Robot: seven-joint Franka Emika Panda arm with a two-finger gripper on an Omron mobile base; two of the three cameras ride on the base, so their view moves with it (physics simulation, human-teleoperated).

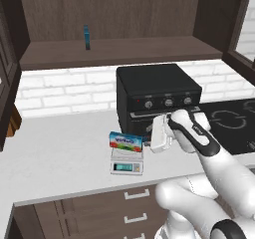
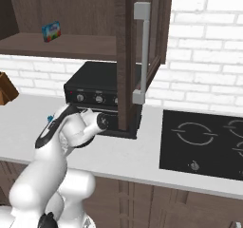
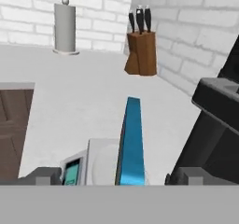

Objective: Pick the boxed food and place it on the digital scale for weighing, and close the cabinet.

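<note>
Nearest me in the hand view, the claw (image 3: 112,175) stands wide open, one dark fingertip (image 3: 44,174) at each side and nothing gripped. Between the fingertips I see the box (image 3: 130,141) edge-on, resting on the scale (image 3: 100,164), whose teal display (image 3: 71,171) faces the desk edge.

From the left base view, the box (image 1: 126,141) lies on the platform of the scale (image 1: 127,162), label toward me, and the scale sits on the white desk (image 1: 60,158) near its front edge. My white hand (image 1: 164,131) hovers just beside the box, on its right.

Behind the scale stands a black oven (image 1: 157,93) with three knobs, and right of it a black hob (image 1: 234,121) is set into the desk.

Farther along the desk, the hand view shows a knife block (image 3: 141,52) against the brick wall and a paper-towel roll (image 3: 65,28) beside it.

Above, the cabinet (image 2: 142,46) is open: in the right base view its door juts out toward me edge-on, silver handle (image 2: 141,51) facing forward. On its shelf (image 1: 119,51) stands a thin blue item (image 1: 87,37), which the right base view shows as a small colourful packet (image 2: 51,31).
</note>
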